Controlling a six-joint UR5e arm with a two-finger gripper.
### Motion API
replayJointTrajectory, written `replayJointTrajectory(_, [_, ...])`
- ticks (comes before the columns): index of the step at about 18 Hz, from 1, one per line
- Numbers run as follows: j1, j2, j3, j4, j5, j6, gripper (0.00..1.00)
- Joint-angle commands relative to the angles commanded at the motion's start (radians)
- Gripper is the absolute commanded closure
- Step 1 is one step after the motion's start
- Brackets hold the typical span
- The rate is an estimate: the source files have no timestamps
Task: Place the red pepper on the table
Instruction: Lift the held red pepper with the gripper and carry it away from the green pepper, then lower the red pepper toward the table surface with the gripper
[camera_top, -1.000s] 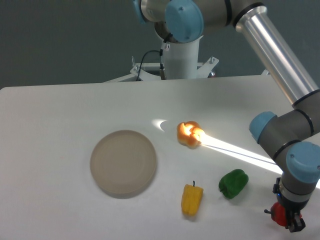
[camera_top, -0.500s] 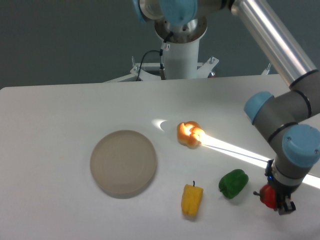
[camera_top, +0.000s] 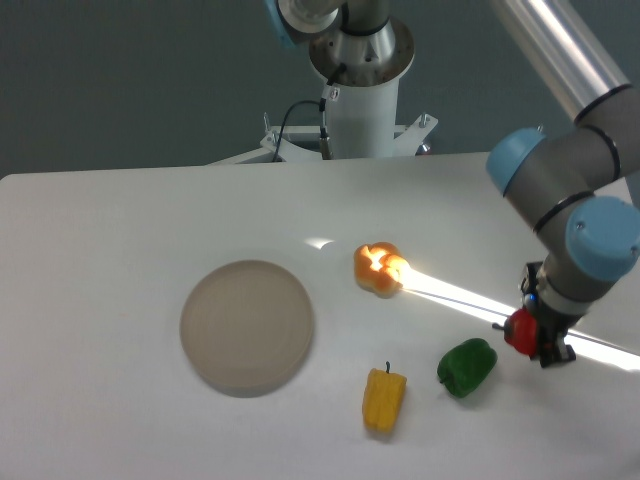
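1. Desk (camera_top: 120, 230), white and matte, is filling most of the view and carrying everything else; a bright streak of light is running across its right half toward the right edge.
2. Arm segments are reaching in from the upper right, with the grey elbow and blue-capped wrist joints hanging over the desk's right side and the wrist pointing down toward the surface.
3. Round beige-grey plate (camera_top: 247, 326) is lying left of centre, well apart from the hand.
4. Green pepper (camera_top: 466, 367) is sitting near the front edge on the right, just below and to the left of the hand; this is the neighbour to be watching when the load comes down.
5. Yellow pepper (camera_top: 383, 398) is lying near the front edge, between the plate and the green pepper.
6. Orange pepper (camera_top: 380, 269) is sitting near the middle of the desk, caught in the glare.
7. Hand (camera_top: 535, 337) is pinching the red pepper (camera_top: 520, 332), its dark fingers closing around it from the right side; the pepper is showing on the hand's left, so the load is lying toward the green pepper rather than toward the right edge.
8. Red pepper is appearing to be held above the desk, not resting on it, though the gap is hard to judge from this one view. Placing is looking unfinished: bare desk is lying beneath and to the right of the hand, and lowering there would be keeping it off the green pepper.
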Motion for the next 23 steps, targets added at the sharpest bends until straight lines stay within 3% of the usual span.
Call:
replayJointTrajectory(8, [0.097,0.028,-0.112,0.003,-0.043,0.192,0.34])
replayJointTrajectory(16, [0.095,0.065,-0.215,0.028,-0.040,0.173,0.34])
replayJointTrajectory(18, [0.091,0.065,-0.223,0.072,-0.034,0.172,0.34])
replayJointTrajectory(23, [0.082,0.065,-0.230,0.095,-0.031,0.146,0.33])
